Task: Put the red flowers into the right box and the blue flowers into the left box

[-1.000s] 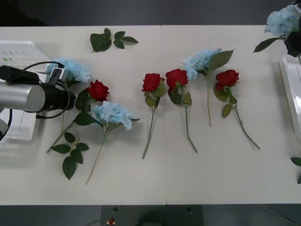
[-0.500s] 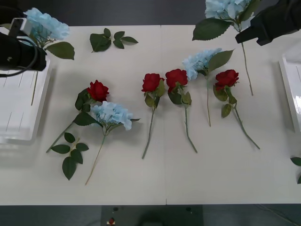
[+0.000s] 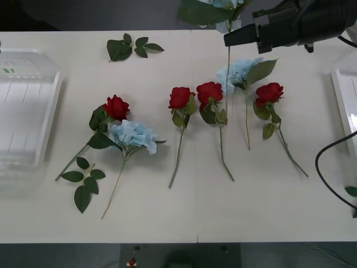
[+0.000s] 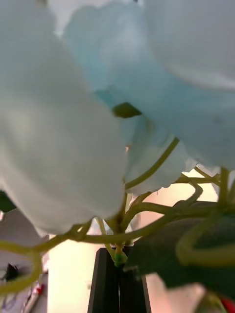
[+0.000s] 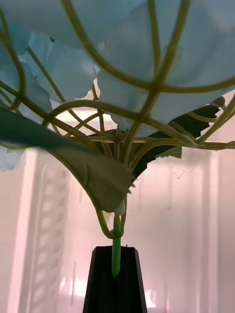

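Scanning from the near edge of the surface (image 3: 268,212): a loose leaf sprig (image 3: 83,181) near left, then a row across the middle with four red flowers (image 3: 209,92) and two blue flowers (image 3: 133,135), none yet sorted. Left box (image 3: 28,111) at the left edge and right box (image 3: 347,106) at the right edge, with no flower seen in their visible parts.

Farther back, right gripper (image 3: 227,40) clamped on the stem of a third blue bloom (image 3: 223,4). Carried leftward over the last half second, from above the right end to the far middle, stem dangling over the row.

Left gripper (image 5: 116,274) gone from the front view since then. Closed on another blue stem (image 5: 116,239) with white ribbed plastic behind it, so probably over the left box.

Meaning for the task: two blue ones airborne and bound for the correct side, neither released, the right-hand one with much of the surface left to cross.
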